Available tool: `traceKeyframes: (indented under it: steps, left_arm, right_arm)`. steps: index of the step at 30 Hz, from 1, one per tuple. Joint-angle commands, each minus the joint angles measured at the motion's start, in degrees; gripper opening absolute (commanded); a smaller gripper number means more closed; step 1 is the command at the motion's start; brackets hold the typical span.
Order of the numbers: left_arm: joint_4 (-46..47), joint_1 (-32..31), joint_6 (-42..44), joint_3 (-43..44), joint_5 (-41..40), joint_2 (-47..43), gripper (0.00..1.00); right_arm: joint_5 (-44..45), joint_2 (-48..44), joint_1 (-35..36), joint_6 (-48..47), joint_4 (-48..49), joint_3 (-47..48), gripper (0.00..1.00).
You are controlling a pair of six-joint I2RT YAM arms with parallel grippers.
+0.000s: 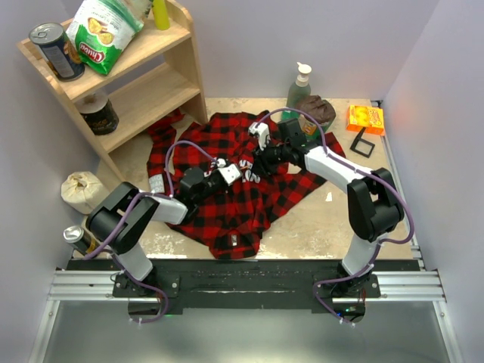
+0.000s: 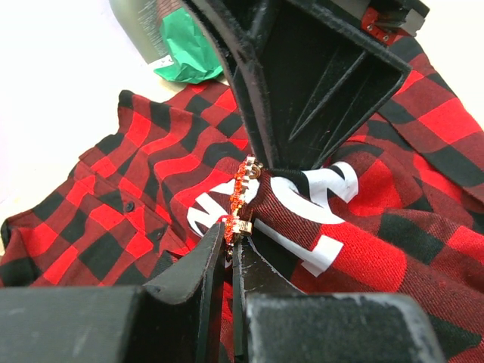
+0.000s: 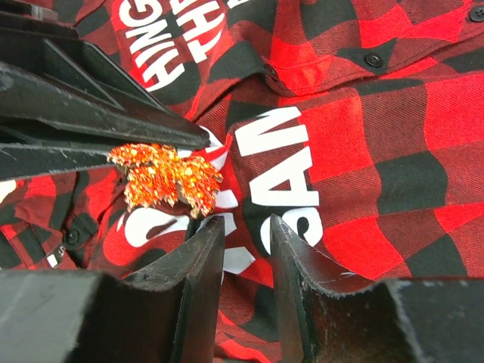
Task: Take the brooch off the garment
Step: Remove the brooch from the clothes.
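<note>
The garment (image 1: 234, 197), a red-and-black plaid shirt, lies spread on the table, its part with white letters (image 3: 283, 159) bunched up between the two grippers. The brooch (image 3: 166, 178) is a small glittery orange-gold leaf on that part; it shows edge-on in the left wrist view (image 2: 242, 193). My left gripper (image 2: 231, 234) is shut on the brooch's lower edge; it shows in the left wrist view. My right gripper (image 3: 243, 223) comes from the other side (image 1: 258, 161) and pinches a fold of the shirt right beside the brooch. The top view hides the brooch.
A wooden shelf (image 1: 128, 76) with a can and a snack bag stands at the back left. A pump bottle (image 1: 299, 83), a brown cloth lump (image 1: 318, 108) and an orange box (image 1: 365, 117) sit at the back right. A beige sack (image 1: 83, 189) and a can (image 1: 76, 236) lie at the left.
</note>
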Motion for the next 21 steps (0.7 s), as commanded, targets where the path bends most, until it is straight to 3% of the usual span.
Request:
traceKeyframes:
  steps: [1, 21]
  left_arm:
    - [6.35, -0.65, -0.79, -0.44, -0.71, 0.74, 0.00]
    - [7.32, -0.65, -9.58, 0.27, -1.77, 1.36, 0.00]
  right_arm:
    - [-2.85, -2.21, 1.01, 1.25, 1.33, 0.03, 0.35]
    - [-3.29, -3.45, 2.68, 1.61, 0.02, 0.03, 0.35]
